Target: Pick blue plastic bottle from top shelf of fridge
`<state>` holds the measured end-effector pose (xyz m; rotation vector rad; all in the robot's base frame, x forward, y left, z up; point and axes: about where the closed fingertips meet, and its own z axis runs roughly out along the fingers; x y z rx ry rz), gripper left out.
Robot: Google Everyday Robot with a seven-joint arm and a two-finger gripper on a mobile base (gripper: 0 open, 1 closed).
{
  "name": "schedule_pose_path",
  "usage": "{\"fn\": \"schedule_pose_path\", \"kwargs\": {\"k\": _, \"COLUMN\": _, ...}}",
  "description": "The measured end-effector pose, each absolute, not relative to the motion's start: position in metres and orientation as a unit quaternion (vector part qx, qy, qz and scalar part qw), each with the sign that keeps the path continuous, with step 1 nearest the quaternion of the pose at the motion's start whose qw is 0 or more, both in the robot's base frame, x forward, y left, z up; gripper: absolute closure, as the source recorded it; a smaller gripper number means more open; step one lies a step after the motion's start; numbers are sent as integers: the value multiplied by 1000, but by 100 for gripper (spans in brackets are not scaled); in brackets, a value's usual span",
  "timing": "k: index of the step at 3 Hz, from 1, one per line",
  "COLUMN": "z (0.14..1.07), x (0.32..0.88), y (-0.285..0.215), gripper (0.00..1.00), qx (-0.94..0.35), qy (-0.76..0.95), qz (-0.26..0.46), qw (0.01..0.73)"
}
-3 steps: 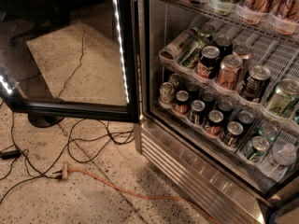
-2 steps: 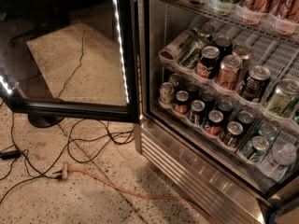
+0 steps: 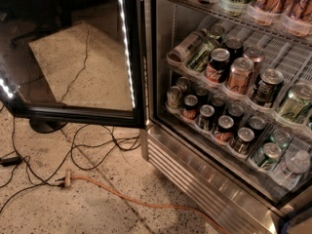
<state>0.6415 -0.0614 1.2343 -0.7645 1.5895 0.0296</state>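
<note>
Next to nothing changes between the earlier pictures and now: the fridge [image 3: 195,167], its open glass door [image 3: 73,113], the cans [image 3: 216,65] on the wire shelves and the orange cable [image 3: 126,199] on the floor [image 3: 97,216] all sit at the same places in the frame. Any shift of the camera is too slight to tell. The end effector is out of view now as it was before, and the dark shape [image 3: 298,221] at the lower right corner has not moved either.

Fridge [image 3: 195,165] stands with glass door swung open
</note>
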Motion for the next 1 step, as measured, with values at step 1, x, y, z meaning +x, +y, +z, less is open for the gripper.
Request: {"fn": "schedule_pose_path", "kwargs": {"k": 1, "z": 1250, "x": 629, "y": -67, "gripper": 0, "qx": -331, "qy": 691, "qz": 15, "qw": 642}}
